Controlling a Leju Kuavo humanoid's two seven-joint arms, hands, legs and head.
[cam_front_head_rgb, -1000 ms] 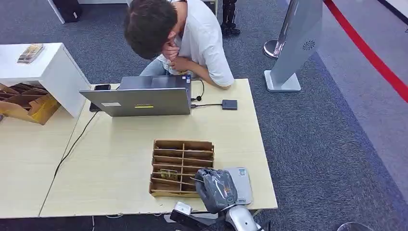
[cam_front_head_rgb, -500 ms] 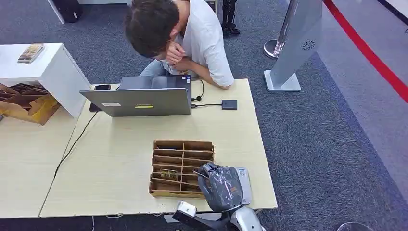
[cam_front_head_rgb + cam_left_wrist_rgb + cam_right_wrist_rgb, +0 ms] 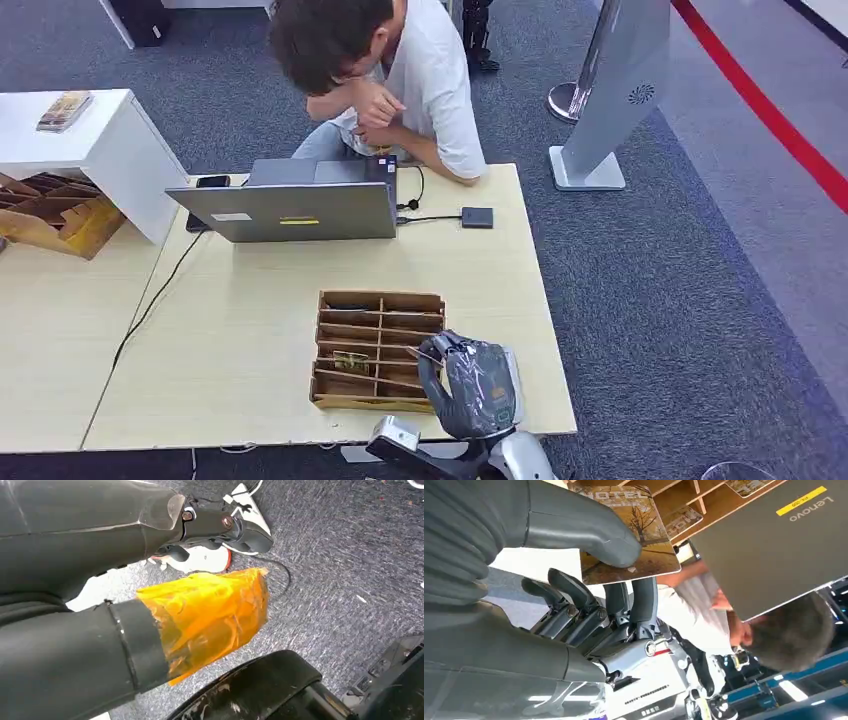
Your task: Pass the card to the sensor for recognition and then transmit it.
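Observation:
My right hand (image 3: pixel 470 388) hovers over the near right corner of the table, just right of the wooden organizer (image 3: pixel 380 299). It pinches a brown hotel card (image 3: pixel 639 535) between the thumb (image 3: pixel 589 530) and the fingers. Under the hand lies a flat white-grey pad (image 3: pixel 512 362), mostly covered. A small dark square device (image 3: pixel 477 217) sits at the far side, wired to the laptop (image 3: pixel 300 210). Another card (image 3: pixel 350 360) lies in an organizer slot. My left hand (image 3: pixel 200 570) hangs over the carpet, one digit wrapped in orange film, holding nothing.
A person (image 3: pixel 400 80) sits behind the laptop, leaning over the table's far edge. A phone (image 3: pixel 212 181) lies left of the laptop, with a cable trailing off the table. A white cabinet (image 3: pixel 90 150) and cardboard trays (image 3: pixel 50 215) stand left. A grey kiosk stand (image 3: pixel 610 100) rises on the right.
My right hand has risen and now covers more of the white-grey pad. The person has shifted their head and moved a hand.

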